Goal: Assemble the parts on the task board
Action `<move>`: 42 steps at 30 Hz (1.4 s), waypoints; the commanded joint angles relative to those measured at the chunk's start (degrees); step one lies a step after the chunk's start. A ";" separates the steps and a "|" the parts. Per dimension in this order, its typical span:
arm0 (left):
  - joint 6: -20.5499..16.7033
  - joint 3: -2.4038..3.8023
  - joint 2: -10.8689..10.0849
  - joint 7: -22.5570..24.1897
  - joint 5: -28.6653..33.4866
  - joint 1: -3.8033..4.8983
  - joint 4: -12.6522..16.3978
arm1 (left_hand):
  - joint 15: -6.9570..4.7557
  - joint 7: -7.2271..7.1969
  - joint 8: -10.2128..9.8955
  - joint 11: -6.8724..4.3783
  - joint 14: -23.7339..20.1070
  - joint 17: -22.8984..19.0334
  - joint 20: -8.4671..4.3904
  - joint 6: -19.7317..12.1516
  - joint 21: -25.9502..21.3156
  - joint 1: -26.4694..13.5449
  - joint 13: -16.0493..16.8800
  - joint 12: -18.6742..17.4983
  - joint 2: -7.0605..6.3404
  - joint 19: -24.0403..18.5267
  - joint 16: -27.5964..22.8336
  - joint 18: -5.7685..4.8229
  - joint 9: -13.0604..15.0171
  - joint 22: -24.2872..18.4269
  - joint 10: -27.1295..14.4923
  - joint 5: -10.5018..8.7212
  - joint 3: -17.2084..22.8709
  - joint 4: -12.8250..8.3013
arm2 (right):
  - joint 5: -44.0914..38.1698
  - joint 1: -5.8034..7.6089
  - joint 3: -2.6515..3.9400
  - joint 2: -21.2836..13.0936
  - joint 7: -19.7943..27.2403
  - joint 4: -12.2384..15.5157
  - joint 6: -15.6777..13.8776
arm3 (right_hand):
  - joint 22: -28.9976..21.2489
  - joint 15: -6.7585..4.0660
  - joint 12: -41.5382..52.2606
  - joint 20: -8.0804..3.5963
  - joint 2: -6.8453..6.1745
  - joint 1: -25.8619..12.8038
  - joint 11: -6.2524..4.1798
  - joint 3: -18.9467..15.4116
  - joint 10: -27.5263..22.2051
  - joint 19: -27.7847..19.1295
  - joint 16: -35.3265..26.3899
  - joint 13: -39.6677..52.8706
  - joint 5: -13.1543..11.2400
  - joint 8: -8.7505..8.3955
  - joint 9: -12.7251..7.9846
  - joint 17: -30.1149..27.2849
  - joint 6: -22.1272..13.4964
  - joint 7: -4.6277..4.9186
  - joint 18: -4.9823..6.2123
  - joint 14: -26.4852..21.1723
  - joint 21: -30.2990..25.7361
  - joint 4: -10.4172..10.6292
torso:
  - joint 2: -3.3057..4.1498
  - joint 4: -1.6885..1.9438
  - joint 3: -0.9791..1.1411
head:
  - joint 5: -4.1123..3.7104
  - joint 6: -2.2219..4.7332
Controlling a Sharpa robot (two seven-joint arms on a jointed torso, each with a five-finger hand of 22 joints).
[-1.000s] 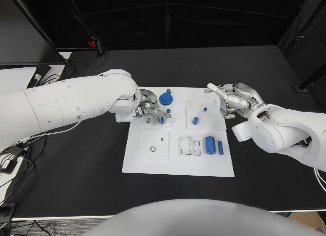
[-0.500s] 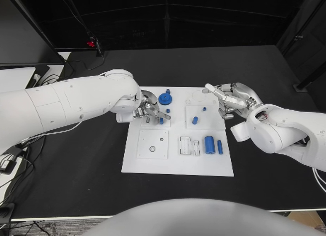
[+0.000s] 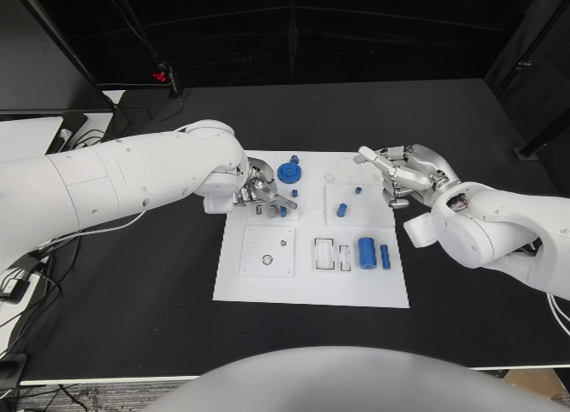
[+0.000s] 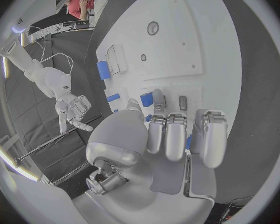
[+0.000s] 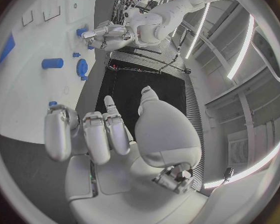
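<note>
On the black desk (image 3: 149,283) lies one white rectangular task board (image 3: 312,287) carrying several small blue plastic parts: a round gear (image 3: 290,174) near the far edge, one short peg (image 3: 341,209) mid-board, and two cylinders, a thick one (image 3: 366,253) beside a thin one (image 3: 385,255). At the board's left far corner the silver left hand (image 3: 260,192) hovers with fingers curled over a small blue piece (image 4: 146,99); whether it grips it cannot be told. By the right far corner, the silver right hand (image 3: 407,174) holds nothing, fingers apart.
</note>
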 commanded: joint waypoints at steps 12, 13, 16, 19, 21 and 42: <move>0.99 0.04 0.69 0.17 -0.21 0.02 -0.78 | -0.48 -0.38 -0.73 -0.52 5.95 15.09 -0.63 0.93 0.18 1.73 14.86 -0.39 1.60 5.98 0.05 -0.37 1.11 15.09 5.90 1.25 0.20 -0.01 | -0.22 0.05 0.00 0.01 -0.19 0.34 -0.47 | 11.50 0.47 0.15 0.37 0.03 -0.19 0.31 -0.35 6.06 -0.19 0.14 15.08 -0.09 0.29 0.01 15.10 -0.37 1.33 0.47 5.95 -0.33 -0.07 | 0.04 -0.07 -0.04 | -0.12 -0.02; 1.07 0.04 0.73 0.19 -0.21 0.01 -0.83 | -0.50 -0.41 -0.79 -0.54 5.95 15.09 -0.64 1.04 0.18 1.88 14.86 -0.39 1.64 5.98 0.05 -0.37 1.21 15.09 5.90 1.43 0.27 -0.02 | -0.22 0.05 0.00 0.01 -0.20 0.34 -0.49 | 11.50 0.47 0.15 0.37 0.03 -0.19 0.31 -0.35 6.06 -0.19 0.14 15.08 -0.09 0.29 0.01 15.10 -0.37 1.33 0.47 5.95 -0.33 -0.07 | 0.02 -0.07 -0.04 | -0.10 -0.07; 1.10 0.04 0.91 0.37 -0.21 -0.03 -0.97 | -0.64 -0.53 -1.19 -0.64 5.95 15.09 -0.74 1.34 0.18 2.75 14.86 -0.39 1.65 5.98 0.05 -0.37 1.68 15.09 5.90 2.72 0.62 -0.01 | -0.22 0.05 0.00 0.01 -0.22 0.34 -0.57 | 11.49 0.47 0.15 0.37 0.04 -0.21 0.30 -0.37 6.06 -0.21 0.14 15.08 -0.06 0.34 0.01 15.10 -0.40 1.33 0.48 5.95 -0.35 -0.05 | 0.03 -0.04 0.00 | -0.14 -0.06; 1.14 0.04 1.11 0.61 -0.21 -0.07 -1.10 | -0.74 -0.59 -1.64 -0.71 5.95 15.09 -0.83 1.47 0.18 3.51 14.86 -0.39 1.64 5.98 0.05 -0.37 2.09 15.09 5.90 3.94 0.87 0.00 | -0.21 0.05 0.00 0.06 -0.24 0.26 -0.60 | 11.49 0.47 0.15 0.37 0.04 -0.21 0.30 -0.37 6.06 -0.21 0.14 15.08 -0.06 0.34 0.01 15.10 -0.40 1.33 0.48 5.95 -0.35 -0.05 | 0.00 -0.03 -0.01 | -0.16 -0.04; 1.17 0.04 1.23 0.72 -0.21 -0.11 -1.15 | -0.86 -0.69 -2.15 -0.80 5.95 15.09 -0.93 1.54 0.18 4.86 14.86 -0.39 1.77 5.98 0.05 -0.37 2.45 15.09 5.90 5.20 1.71 -0.01 | -0.21 0.05 0.00 0.12 -0.27 0.21 -0.63 | 11.49 0.47 0.15 0.37 0.04 -0.21 0.30 -0.37 6.06 -0.21 0.14 15.08 -0.06 0.34 0.01 15.10 -0.40 1.33 0.48 5.95 -0.35 -0.05 | -0.02 -0.08 -0.02 | -0.17 0.03; 1.14 0.05 1.33 1.70 -0.21 -0.26 -1.62 | -1.54 -0.86 -7.29 -1.10 5.95 15.09 -1.04 4.50 0.18 21.40 14.86 -0.39 -1.19 5.98 0.05 -0.37 6.85 15.09 5.90 14.36 18.26 0.03 | 0.38 0.01 -0.02 0.18 -0.48 -0.18 -0.91 | 11.47 0.47 0.15 0.37 0.07 -0.22 0.30 -0.39 6.06 -0.24 0.14 15.08 -0.02 0.44 0.01 15.10 -0.41 1.32 0.50 5.95 -0.39 -0.04 | -0.04 -0.01 -0.02 | -0.64 0.01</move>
